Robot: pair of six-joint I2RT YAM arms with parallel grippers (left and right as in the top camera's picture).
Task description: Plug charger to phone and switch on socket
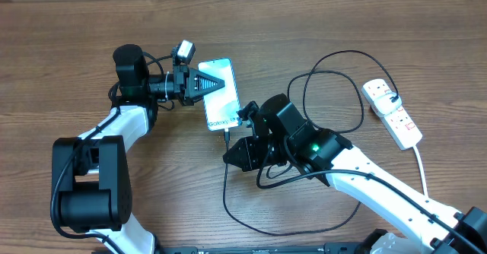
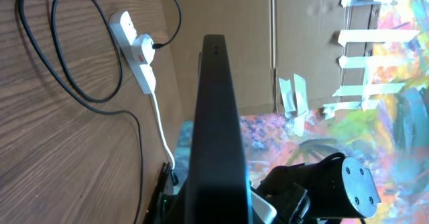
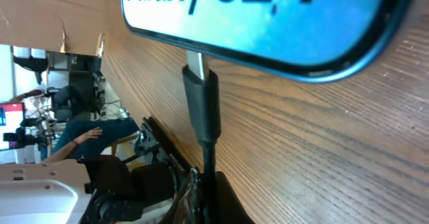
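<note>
The phone [image 1: 221,96] is held above the wooden table, its "Galaxy S24+" end toward my right gripper. My left gripper [image 1: 210,80] is shut on its far end. In the left wrist view the phone [image 2: 214,110] shows edge-on as a black bar. My right gripper [image 1: 233,143] [image 3: 208,200] is shut on the charger cable just behind its black connector [image 3: 202,100]. The connector [image 1: 227,131] sits at the phone's lower edge [image 3: 268,23], with a bit of metal tip showing. The charger cable [image 1: 335,83] loops across the table. The socket [image 1: 393,112] lies at the right.
The black cable also runs in a long loop near the front edge [image 1: 251,222]. The socket's white cord [image 1: 421,166] trails toward the front right. In the left wrist view the socket [image 2: 134,49] carries a white plug, with cable loops [image 2: 60,56] beside it.
</note>
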